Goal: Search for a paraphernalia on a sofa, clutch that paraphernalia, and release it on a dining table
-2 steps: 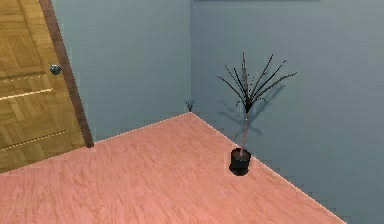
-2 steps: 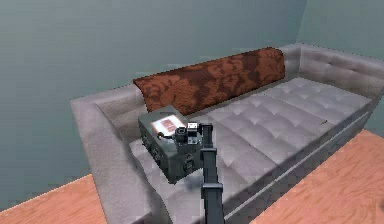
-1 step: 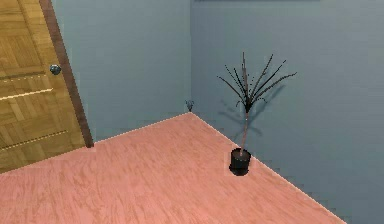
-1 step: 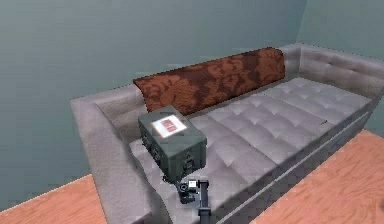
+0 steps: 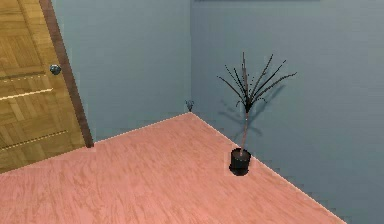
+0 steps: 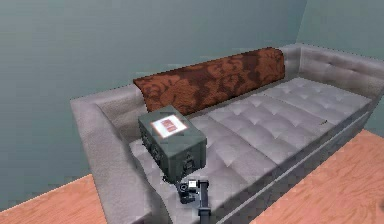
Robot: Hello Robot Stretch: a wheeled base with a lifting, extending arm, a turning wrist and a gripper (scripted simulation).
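Note:
A grey tufted sofa (image 6: pixel 270 125) runs across the arm side view. A dark green box (image 6: pixel 172 140) with a red and white label on top lies on its seat beside the left armrest. My arm rises from the bottom edge, and the gripper (image 6: pixel 184 188) sits just below the box, at the sofa's front edge. I cannot tell whether it holds anything. A tiny dark speck (image 6: pixel 322 122) lies farther right on the seat.
A brown patterned bolster (image 6: pixel 215 78) leans along the sofa back. In the forward view a wooden door (image 5: pixel 30 85) stands at the left. A potted plant (image 5: pixel 243 110) with thin dark leaves stands by the blue wall, with wood floor (image 5: pixel 150 175) in front.

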